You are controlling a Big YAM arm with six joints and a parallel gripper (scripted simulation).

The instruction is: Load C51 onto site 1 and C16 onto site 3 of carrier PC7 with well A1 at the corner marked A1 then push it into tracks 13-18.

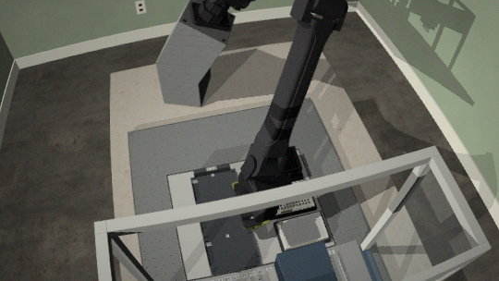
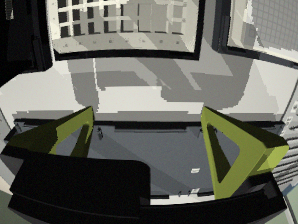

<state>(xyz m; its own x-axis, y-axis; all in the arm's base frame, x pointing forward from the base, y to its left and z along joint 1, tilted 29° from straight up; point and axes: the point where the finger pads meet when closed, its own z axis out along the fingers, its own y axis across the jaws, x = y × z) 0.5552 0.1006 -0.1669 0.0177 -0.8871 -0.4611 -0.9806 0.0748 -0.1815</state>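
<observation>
Gripper fully open and empty, just short of white well plate; no legible writing.

High top view angled down over the bench, wrist view close behind the pincer, both showing white well plate.
</observation>
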